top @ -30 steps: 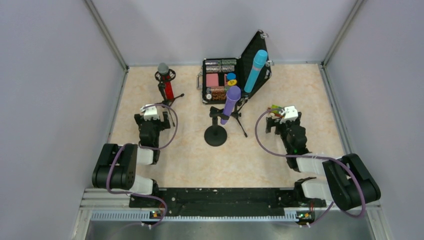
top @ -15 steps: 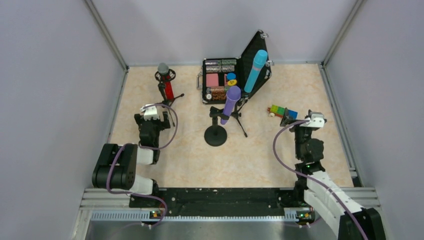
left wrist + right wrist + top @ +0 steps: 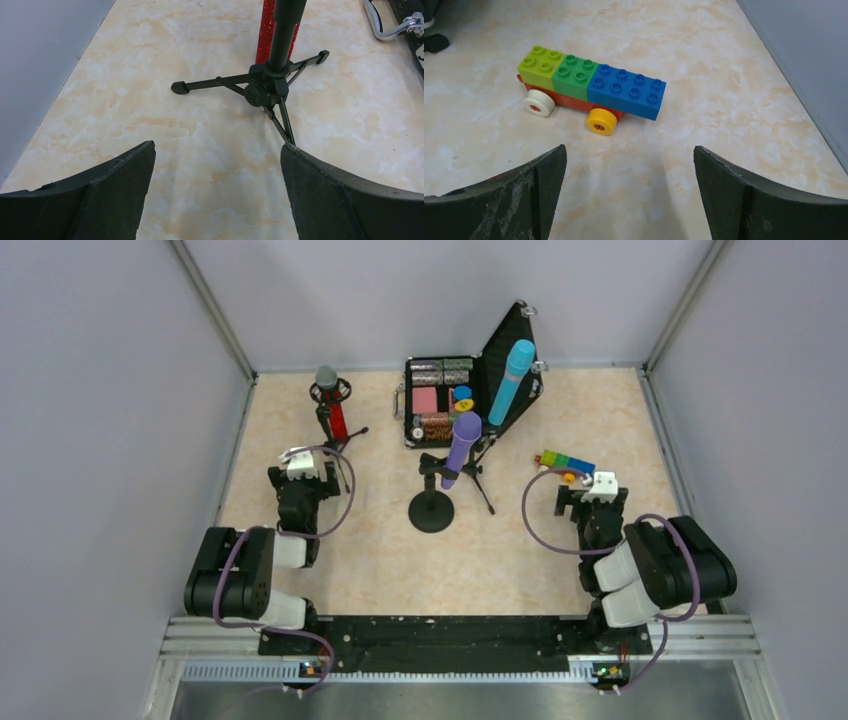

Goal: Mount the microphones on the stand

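Observation:
The glittery red microphone [image 3: 334,418] [image 3: 273,25] with a silver mesh head stands upright in a small black tripod stand [image 3: 338,438] [image 3: 265,90] at the back left. The purple microphone [image 3: 461,448] sits tilted in a round-based stand [image 3: 432,512] in the middle. Behind it, the light blue microphone [image 3: 512,378] leans on a tripod stand [image 3: 482,478]. My left gripper [image 3: 303,466] [image 3: 217,150] is open just in front of the red microphone's tripod, holding nothing. My right gripper [image 3: 590,490] [image 3: 630,152] is open and holds nothing either, low over the table.
An open black case [image 3: 440,400] of coloured chips lies at the back centre; its chrome handle [image 3: 385,27] is near the red microphone's tripod. A multicoloured toy-brick car [image 3: 563,461] [image 3: 594,87] sits just ahead of my right gripper. Grey walls enclose the table.
My right arm pulled back off the toy-brick car, swung out to the right, then folded in behind the car. The left arm has not moved.

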Robot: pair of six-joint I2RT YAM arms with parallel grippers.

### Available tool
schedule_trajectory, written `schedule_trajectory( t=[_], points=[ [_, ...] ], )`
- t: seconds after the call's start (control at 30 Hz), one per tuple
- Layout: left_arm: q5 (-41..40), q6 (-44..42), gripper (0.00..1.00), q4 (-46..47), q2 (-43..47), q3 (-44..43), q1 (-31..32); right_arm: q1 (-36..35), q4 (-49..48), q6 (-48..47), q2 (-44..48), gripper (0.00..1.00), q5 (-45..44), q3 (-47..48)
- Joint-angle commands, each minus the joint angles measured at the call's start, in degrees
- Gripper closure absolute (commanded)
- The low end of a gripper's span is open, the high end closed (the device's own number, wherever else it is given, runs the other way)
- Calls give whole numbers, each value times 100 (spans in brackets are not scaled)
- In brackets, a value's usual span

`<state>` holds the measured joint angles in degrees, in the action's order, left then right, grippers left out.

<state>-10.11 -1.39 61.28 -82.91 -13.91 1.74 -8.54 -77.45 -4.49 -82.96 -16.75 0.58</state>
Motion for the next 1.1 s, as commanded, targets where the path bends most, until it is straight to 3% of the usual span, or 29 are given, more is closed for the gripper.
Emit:
schedule_trajectory(
  t=[0.0, 0.17, 0.33, 1.07],
  points=[
    [27, 74, 1, 140, -10, -147, -44, 93, -626, 111, -31, 6, 57, 255],
    [34, 78, 1, 141, -8, -147, -43, 142, 159, 263, -82, 1, -205, 714],
    [32, 77, 1, 144, -5, -151, -46, 143, 196, 378, -124, 1, -589, 778],
    [133, 115, 1, -98, -23, -287, -130, 140, 215, 379, -113, 1, -590, 786]
  ],
)
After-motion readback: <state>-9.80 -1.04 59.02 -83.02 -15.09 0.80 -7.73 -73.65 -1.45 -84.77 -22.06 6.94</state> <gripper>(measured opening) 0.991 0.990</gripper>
